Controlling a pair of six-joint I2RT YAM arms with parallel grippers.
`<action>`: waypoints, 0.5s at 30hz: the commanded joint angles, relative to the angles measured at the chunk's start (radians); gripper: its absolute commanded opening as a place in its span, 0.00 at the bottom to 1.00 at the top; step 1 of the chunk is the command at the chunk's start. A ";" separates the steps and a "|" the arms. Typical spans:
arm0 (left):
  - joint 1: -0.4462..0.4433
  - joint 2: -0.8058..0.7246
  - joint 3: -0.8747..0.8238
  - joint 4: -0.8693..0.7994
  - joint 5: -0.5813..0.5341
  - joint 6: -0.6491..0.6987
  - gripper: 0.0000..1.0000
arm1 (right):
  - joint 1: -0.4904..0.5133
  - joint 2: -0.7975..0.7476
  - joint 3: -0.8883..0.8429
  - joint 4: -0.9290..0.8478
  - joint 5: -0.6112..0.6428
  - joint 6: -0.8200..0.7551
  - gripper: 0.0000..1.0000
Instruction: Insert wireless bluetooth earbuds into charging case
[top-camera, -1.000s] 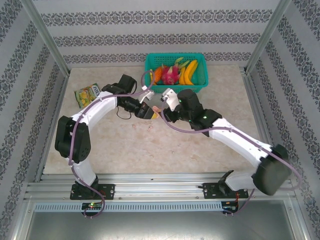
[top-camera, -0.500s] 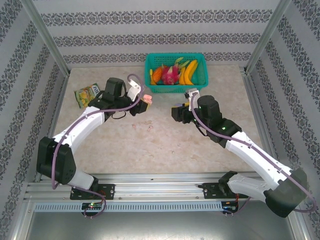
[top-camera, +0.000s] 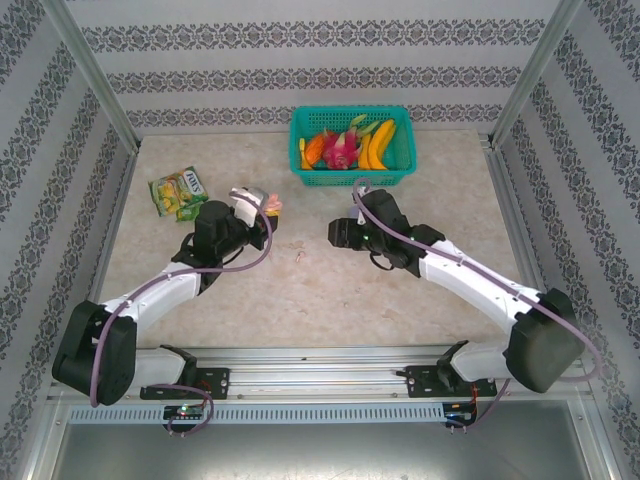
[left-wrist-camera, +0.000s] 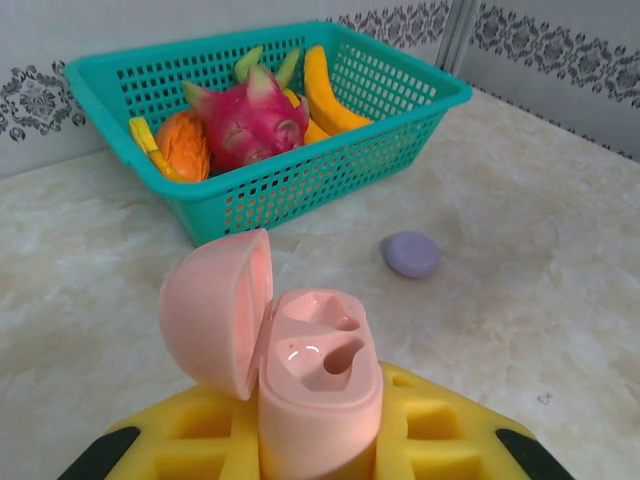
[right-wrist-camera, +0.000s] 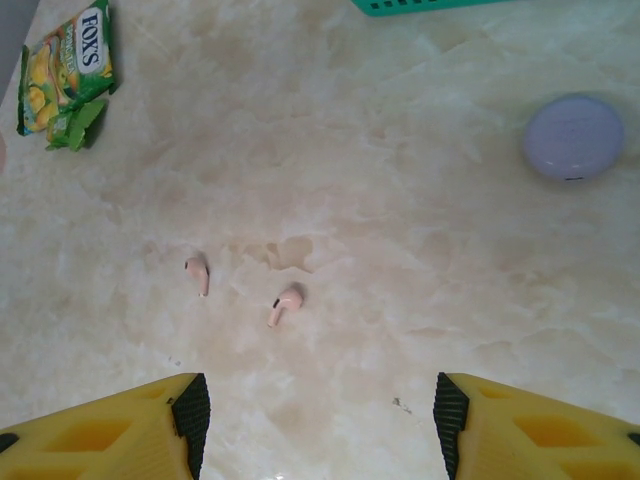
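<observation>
The one wording that could be read was the brand "FOX'S", printed in white capitals on a dark patch at the top of the green and yellow sweet packet (right-wrist-camera: 62, 75). In the right wrist view this packet lay on the desk (right-wrist-camera: 400, 250) at the far left, and the word ran tilted along its length. Any smaller print was too blurred to read. In the top view the packet (top-camera: 178, 191) lay far left, its lettering too small to make out.

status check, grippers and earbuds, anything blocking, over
Left gripper shut on open pink case, sockets empty. Right gripper open above two pink earbuds loose on table. Nothing blocking; purple case lies aside.
</observation>
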 joint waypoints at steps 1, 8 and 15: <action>0.006 -0.027 -0.046 0.302 0.047 -0.042 0.00 | 0.008 0.046 0.080 -0.019 -0.016 0.017 0.64; 0.007 -0.032 -0.113 0.506 0.136 -0.057 0.00 | 0.026 0.164 0.175 -0.059 0.003 0.077 0.63; 0.007 -0.052 -0.165 0.601 0.114 -0.063 0.00 | 0.065 0.308 0.278 -0.115 0.060 0.150 0.63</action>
